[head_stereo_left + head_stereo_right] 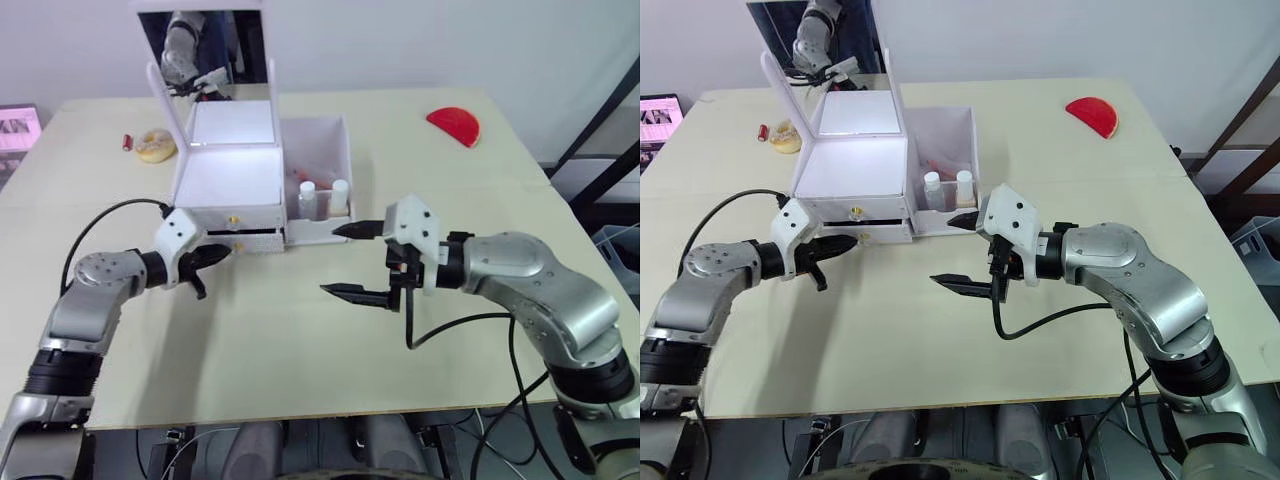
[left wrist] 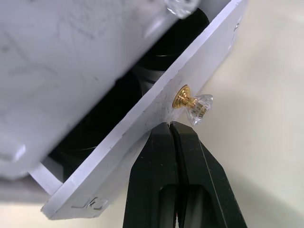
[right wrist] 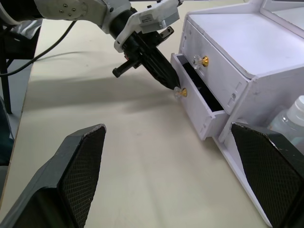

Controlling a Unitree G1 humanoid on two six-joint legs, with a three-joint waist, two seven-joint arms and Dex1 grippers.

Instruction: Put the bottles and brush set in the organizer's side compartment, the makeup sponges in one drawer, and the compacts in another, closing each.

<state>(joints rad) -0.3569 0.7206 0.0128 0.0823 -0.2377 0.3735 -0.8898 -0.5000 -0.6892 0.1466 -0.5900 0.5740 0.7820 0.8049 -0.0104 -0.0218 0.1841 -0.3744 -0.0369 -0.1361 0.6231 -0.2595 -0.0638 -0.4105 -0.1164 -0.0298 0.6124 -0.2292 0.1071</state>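
The white organizer [image 1: 228,175] stands at mid-table with its mirror lid [image 1: 205,45] raised. Its side compartment [image 1: 322,140] holds two clear bottles [image 1: 308,198] with something red, seemingly the brush set, behind them. The lower drawer [image 3: 192,102] is partly open, and dark round shapes, seemingly the compacts [image 2: 161,57], lie inside. My left gripper [image 1: 222,251] is shut, its tip touching that drawer's front right beside the crystal knob [image 2: 197,107]. My right gripper [image 1: 332,260] hangs wide open and holds nothing, just in front of the side compartment. The upper drawer [image 3: 213,71] is closed. The makeup sponges are out of view.
A red half-round object [image 1: 454,124] lies at the far right of the table. A pale ring-shaped item [image 1: 155,145] and a small red piece [image 1: 127,141] sit left of the organizer. Bare tabletop stretches in front of both grippers.
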